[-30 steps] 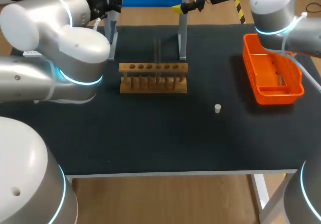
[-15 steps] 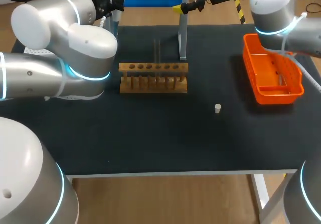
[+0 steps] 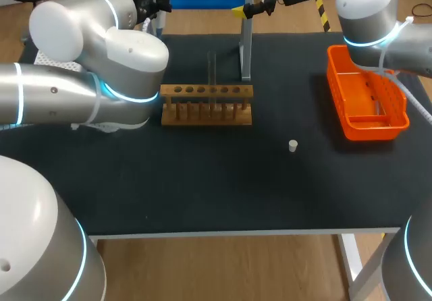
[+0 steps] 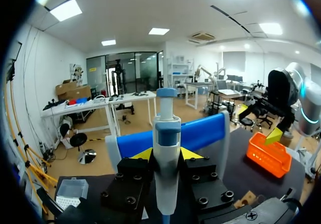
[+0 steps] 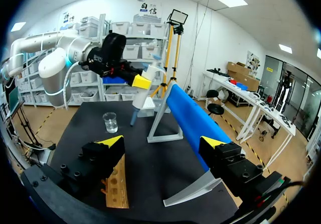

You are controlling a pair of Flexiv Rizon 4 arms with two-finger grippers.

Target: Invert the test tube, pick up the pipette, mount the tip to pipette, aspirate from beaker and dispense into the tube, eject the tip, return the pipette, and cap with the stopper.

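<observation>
Yellow tips of the left end effector (image 4: 166, 156) press on the white-and-blue pipette (image 4: 166, 133) from both sides, clamping it between them. In the head view this grip sits at the upper left of the frame, by the far edge of the tabletop (image 3: 223, 179). The right end effector (image 5: 161, 142), at the top centre of the head view, has its fingers spread wide with nothing between them. The test tube (image 3: 212, 71) stands in the wooden rack (image 3: 206, 104) near mid-frame. The stopper (image 3: 293, 146) lies alone, right of centre. The beaker (image 5: 110, 122) stands ahead of the right end effector, beyond the rack.
</observation>
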